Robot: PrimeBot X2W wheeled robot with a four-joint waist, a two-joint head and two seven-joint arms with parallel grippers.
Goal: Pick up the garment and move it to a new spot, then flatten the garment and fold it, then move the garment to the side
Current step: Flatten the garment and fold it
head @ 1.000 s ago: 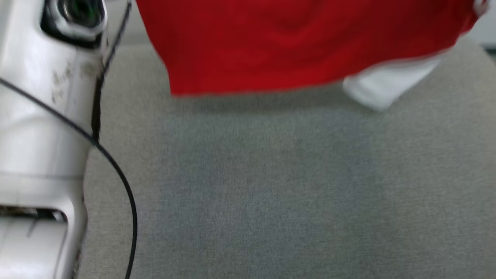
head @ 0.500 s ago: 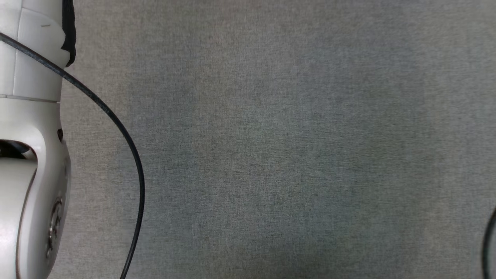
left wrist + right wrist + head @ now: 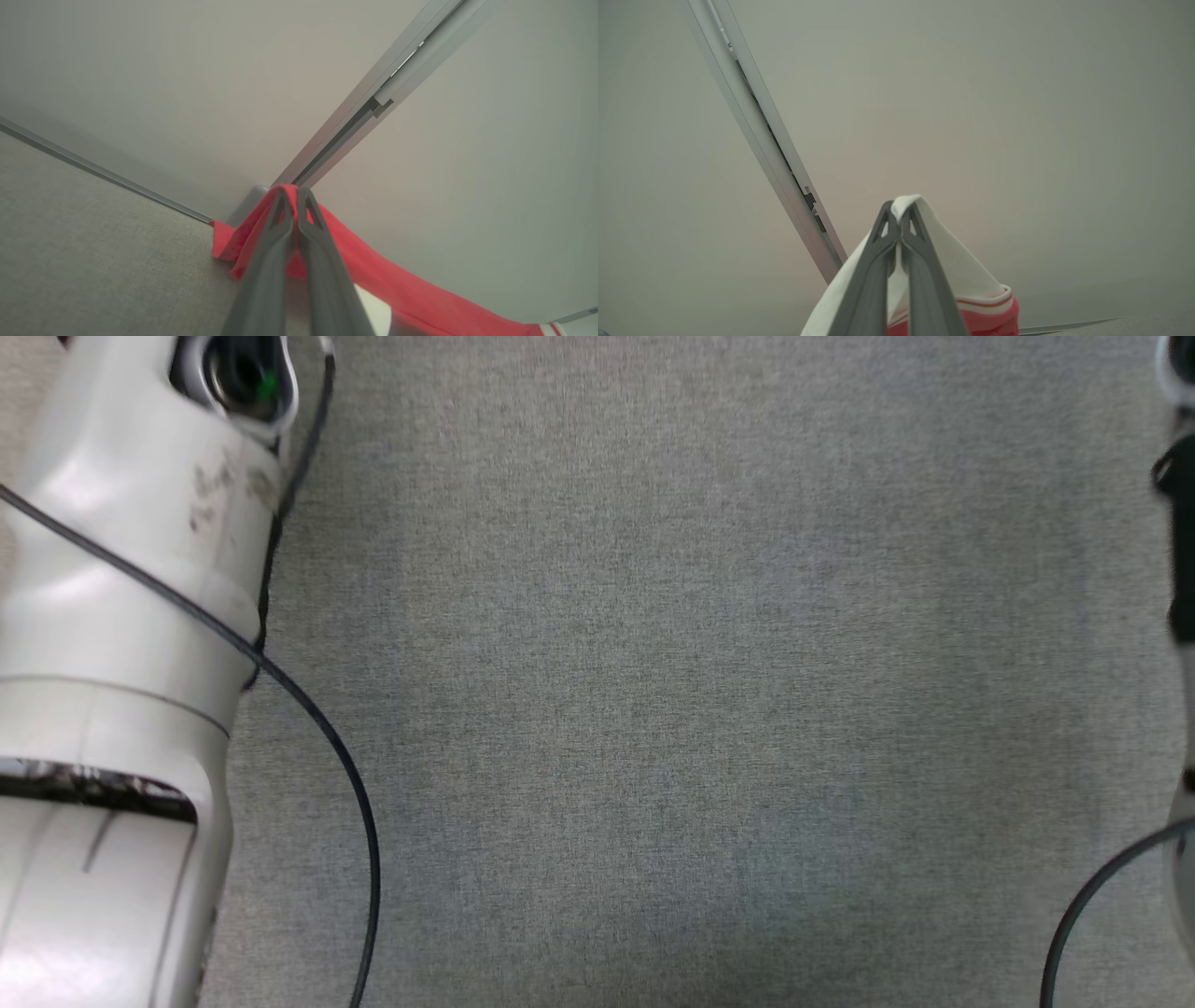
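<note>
Change since a second earlier: the garment [image 3: 364, 266] had passed out over the top edge of the head view. The left forearm [image 3: 121, 569] had shifted along the left edge, though the camera may itself have moved.

Item, left claw [image 3: 292, 193]: clenched on a red fold of the garment at the lower middle of the left wrist view. The cloth trailed from the tips toward the lower right corner.

Item, right claw [image 3: 900, 207]: clenched on a white sleeve with a red-striped cuff, lower middle of the right wrist view. The sleeve draped down both sides of the fingers to the bottom edge.

Item, table [image 3: 653, 663]: grey cloth surface across the middle of the head view.

Step in hand, as we judged it: the carry to a new spot, with the garment lifted and strung between both claws.

Next move, as we judged it: bring the garment down onto the table with both grips kept tight and well apart, so it lands spread and ready for flattening.
</note>
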